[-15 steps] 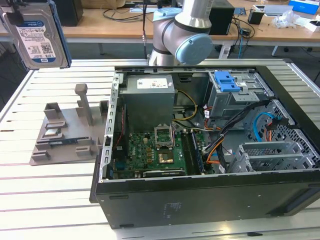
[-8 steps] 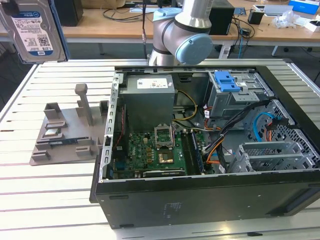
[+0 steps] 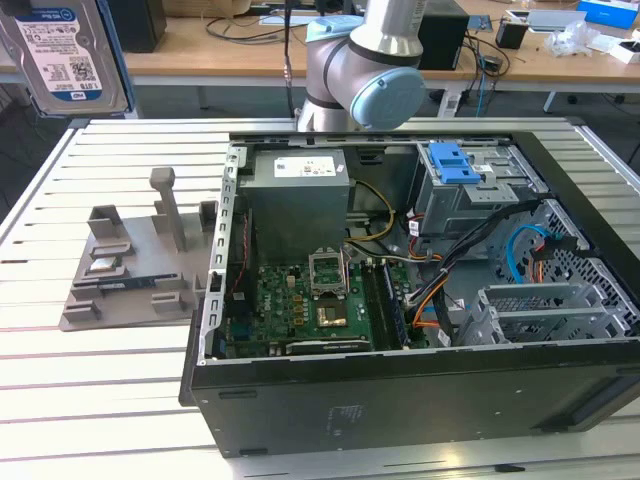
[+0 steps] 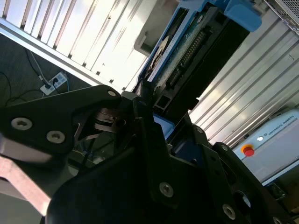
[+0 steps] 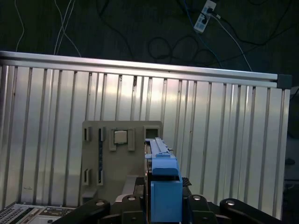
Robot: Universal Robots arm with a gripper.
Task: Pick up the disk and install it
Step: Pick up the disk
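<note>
Opens wide on the slatted metal surface [image 3: 40, 380], spanning nine o'clock to three in the exterior view. Finds the open computer case [image 3: 400, 410] lying across it from centre to four o'clock, motherboard [image 3: 300, 300] exposed. Spots the arm [image 3: 370, 70] at twelve o'clock, behind the case. Picks out the grey drive cage [image 3: 470, 200] at two o'clock inside the case, blue latch [image 3: 450, 160] on top, loose cables [image 3: 530, 250] just beside it. Notes a grey fixture [image 3: 130, 270] at nine o'clock, well apart from the cage. Catches the disk [image 3: 65, 50] at eleven o'clock, hanging clear of the surface, label toward the camera. Shows, in the first wrist view, the end effector [image 5: 163, 210] clamped shut onto the disk from both sides, blue rail [image 5: 163, 177] poking out of the grip.

Looks risky from here, though. Seems to grip near one end only, so could let the disk pivot or slip under a bump. Could then meet the drive cage crooked and jam. Could also clip the computer case or snag those cables, pulling them loose.
</note>
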